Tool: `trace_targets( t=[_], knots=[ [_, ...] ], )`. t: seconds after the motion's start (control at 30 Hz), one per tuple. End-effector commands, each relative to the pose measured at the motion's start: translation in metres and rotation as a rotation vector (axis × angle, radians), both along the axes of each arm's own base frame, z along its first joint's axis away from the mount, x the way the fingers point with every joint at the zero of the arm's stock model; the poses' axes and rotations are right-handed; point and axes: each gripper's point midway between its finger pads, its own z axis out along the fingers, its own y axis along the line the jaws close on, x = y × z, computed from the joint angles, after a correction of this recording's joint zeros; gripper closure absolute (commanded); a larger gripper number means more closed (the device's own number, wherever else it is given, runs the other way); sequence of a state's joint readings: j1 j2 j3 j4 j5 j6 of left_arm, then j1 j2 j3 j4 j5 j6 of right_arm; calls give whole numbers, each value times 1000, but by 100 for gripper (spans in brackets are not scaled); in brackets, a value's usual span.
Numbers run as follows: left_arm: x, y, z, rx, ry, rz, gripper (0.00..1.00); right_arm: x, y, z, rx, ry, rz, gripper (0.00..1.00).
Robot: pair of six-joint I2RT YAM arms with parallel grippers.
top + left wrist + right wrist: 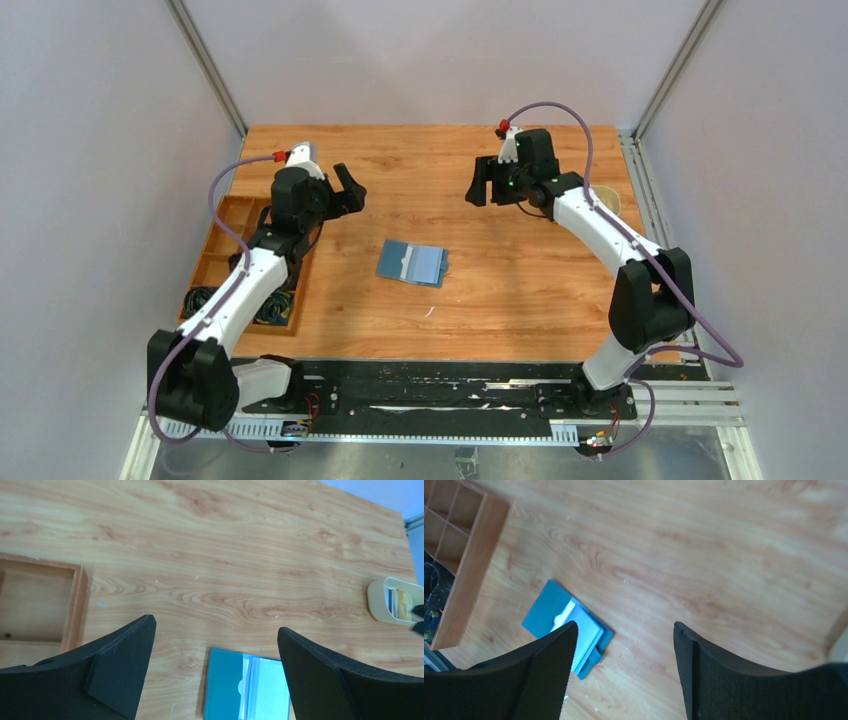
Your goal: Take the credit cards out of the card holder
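Note:
The blue card holder lies open and flat on the wooden table, between the two arms. In the left wrist view it shows a pale clear sleeve on its right half; I cannot tell if a card is in it. It also shows in the right wrist view. Flat whitish and yellow pieces that look like the credit cards lie in a cream oval dish at the right. My left gripper is open and empty, above the table behind the holder. My right gripper is open and empty, up and right of the holder.
A brown wooden compartment tray stands along the left edge, with dark cables in its near compartments; it also shows in the left wrist view and the right wrist view. The cream dish sits partly behind the right arm.

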State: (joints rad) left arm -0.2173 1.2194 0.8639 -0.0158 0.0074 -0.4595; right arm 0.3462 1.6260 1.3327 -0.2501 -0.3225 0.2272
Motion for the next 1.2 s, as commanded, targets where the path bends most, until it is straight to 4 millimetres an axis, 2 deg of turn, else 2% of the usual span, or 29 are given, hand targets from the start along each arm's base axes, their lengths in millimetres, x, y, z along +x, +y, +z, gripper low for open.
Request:
trace_targets(
  t=[0.0, 0.17, 0.3, 0.43, 0.73, 1.17],
  knots=[
    [-7, 13, 21, 52, -107, 25, 0, -4, 6, 20, -14, -79, -73, 23],
    [-6, 12, 24, 51, -113, 18, 0, -26, 11, 13, 6, -73, -14, 23],
    [-5, 12, 26, 49, -119, 18, 0, -35, 12, 5, -6, -78, 39, 23],
    [-5, 14, 29, 52, -126, 25, 0, -37, 9, 6, -15, -104, 50, 16],
    [-7, 16, 33, 55, -138, 33, 0, -42, 12, 15, 27, -142, 57, 15],
    [-8, 19, 33, 56, -140, 50, 0, -49, 11, 14, 39, -170, 71, 14]
  ],
)
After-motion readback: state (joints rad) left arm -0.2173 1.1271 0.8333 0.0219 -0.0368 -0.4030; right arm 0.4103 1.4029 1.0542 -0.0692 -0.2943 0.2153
